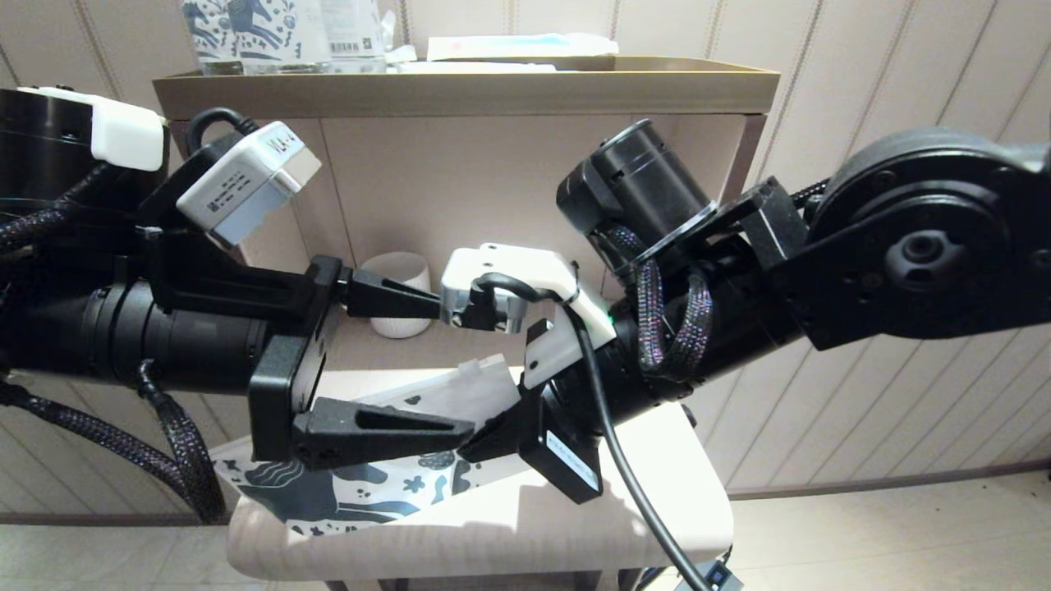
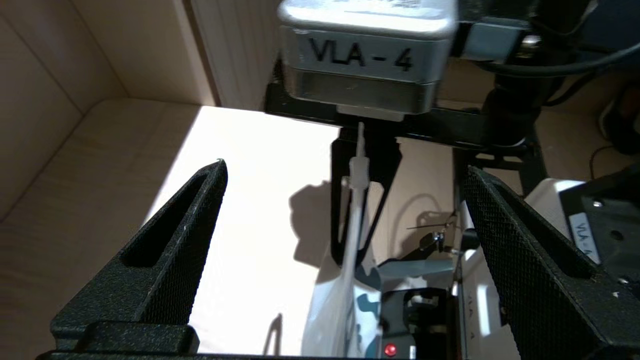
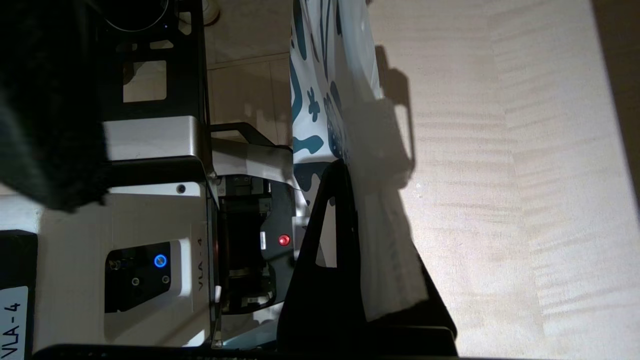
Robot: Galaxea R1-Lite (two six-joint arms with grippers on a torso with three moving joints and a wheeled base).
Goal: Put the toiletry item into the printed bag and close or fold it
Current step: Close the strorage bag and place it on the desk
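The printed bag lies on the pale lower shelf, its zip end raised off the surface. My right gripper comes in from the right and is shut on that raised end; in the right wrist view the right gripper pinches the bag by its white edge strip. My left gripper is open, one finger above and one below the bag's white slider tab. In the left wrist view the tab stands edge-on between the open fingers, touching neither. The toiletry item is hidden.
A ribbed white mug stands at the back of the shelf behind my left gripper's upper finger. The top shelf holds upright horse-printed packs and flat boxes. A wooden side wall closes the shelf.
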